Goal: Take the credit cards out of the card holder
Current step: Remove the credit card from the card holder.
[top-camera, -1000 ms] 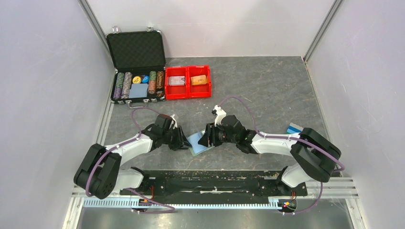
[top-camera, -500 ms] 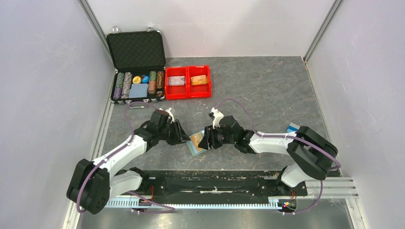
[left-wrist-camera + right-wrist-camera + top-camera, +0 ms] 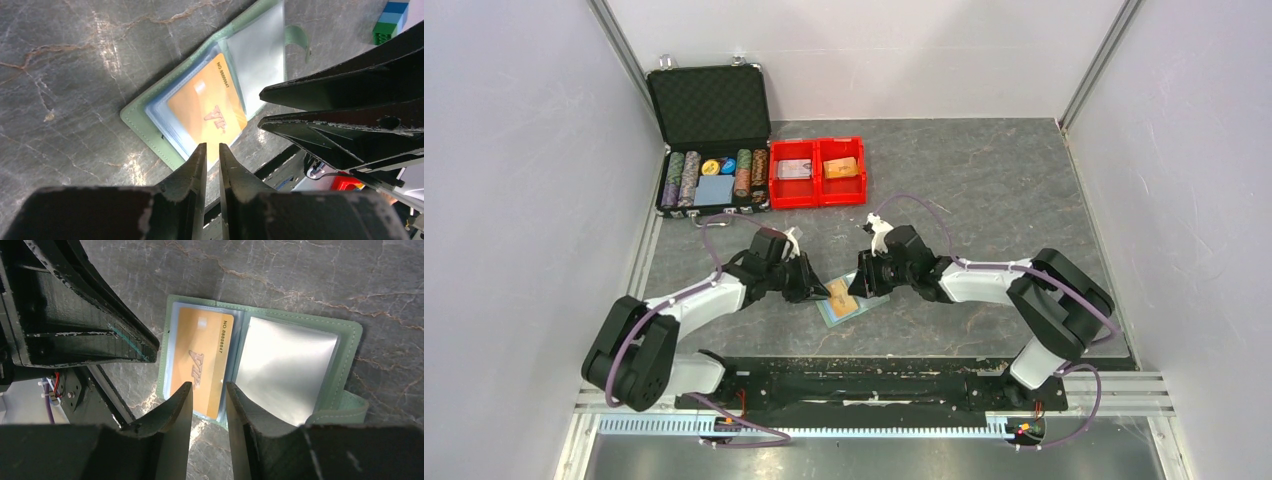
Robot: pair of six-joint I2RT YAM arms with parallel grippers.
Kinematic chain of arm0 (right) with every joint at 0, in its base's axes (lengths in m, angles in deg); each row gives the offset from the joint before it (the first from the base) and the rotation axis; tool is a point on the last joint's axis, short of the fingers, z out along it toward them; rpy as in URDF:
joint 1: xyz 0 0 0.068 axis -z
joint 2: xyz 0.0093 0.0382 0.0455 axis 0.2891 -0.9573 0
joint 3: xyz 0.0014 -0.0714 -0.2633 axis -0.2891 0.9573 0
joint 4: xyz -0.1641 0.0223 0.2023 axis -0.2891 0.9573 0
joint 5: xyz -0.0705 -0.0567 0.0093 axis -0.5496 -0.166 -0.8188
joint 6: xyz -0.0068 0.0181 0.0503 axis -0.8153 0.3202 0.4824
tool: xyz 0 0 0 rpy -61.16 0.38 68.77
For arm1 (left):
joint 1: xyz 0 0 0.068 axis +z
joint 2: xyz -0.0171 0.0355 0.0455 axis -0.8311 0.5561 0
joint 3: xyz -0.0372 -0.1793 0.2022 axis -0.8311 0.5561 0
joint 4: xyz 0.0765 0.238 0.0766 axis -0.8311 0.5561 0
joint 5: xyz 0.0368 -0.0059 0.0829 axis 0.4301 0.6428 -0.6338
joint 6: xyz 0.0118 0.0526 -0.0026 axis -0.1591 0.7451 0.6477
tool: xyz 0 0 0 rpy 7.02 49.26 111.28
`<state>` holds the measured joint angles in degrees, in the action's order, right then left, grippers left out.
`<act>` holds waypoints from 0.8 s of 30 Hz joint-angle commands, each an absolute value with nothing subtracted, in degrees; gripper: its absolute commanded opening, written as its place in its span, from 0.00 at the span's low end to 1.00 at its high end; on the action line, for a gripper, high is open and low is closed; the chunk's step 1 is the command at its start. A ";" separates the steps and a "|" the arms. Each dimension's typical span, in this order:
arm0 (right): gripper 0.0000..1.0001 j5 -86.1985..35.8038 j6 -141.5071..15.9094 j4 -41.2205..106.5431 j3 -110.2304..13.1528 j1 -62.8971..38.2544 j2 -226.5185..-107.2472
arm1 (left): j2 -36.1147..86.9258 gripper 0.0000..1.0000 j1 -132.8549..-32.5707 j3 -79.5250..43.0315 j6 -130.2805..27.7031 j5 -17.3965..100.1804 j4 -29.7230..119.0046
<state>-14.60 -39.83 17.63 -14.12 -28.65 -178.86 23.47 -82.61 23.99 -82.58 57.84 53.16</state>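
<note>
Grey stone-patterned table (image 3: 984,200), walled on three sides. At the back left stands an open black case (image 3: 709,105) with rows of poker chips; just to its right is a red two-part bin (image 3: 817,201) with small items in each half.

Both arms reach inward and meet over the near middle of the table.

The card holder (image 3: 350,335) lies there, open and flat, green border up, clear pockets showing. The right-hand pocket in the right wrist view looks empty and glossy.

An orange card (image 3: 200,355) sits in the other pocket, printed face up.

Left gripper (image 3: 212,146): jaws drawn to a thin slit, tips at the holder's edge by the orange card. Cannot tell whether it nips anything.

Right gripper (image 3: 207,385): jaws a modest gap apart, tips low over the card's short edge, card visible between them, nothing clamped.
</note>
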 commanded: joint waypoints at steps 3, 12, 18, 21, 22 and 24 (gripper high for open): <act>0.33 -10.51 -42.28 17.63 -17.20 -27.40 -182.44 | 27.10 0.19 -82.78 25.23 -82.12 59.13 49.62; 0.34 -8.65 -40.94 15.23 -15.73 -27.47 -184.85 | 29.55 0.19 -82.86 26.77 -81.54 58.14 48.29; 0.33 -8.04 -39.59 13.54 -14.17 -27.40 -185.11 | 30.62 0.19 -82.83 26.85 -81.48 58.18 47.80; 0.23 -8.25 -39.19 12.86 -13.53 -27.45 -184.28 | 30.69 0.19 -82.86 26.93 -81.46 58.18 47.83; 0.17 -8.21 -39.06 12.50 -13.34 -27.42 -184.11 | 30.81 0.19 -82.84 26.97 -81.47 58.18 47.81; 0.06 -8.09 -38.80 12.47 -13.18 -27.36 -183.70 | 30.85 0.19 -82.89 27.01 -81.46 58.03 47.80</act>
<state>-9.13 -39.59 15.07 -13.88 -27.20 -184.91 29.90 -82.61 26.37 -82.56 58.95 49.33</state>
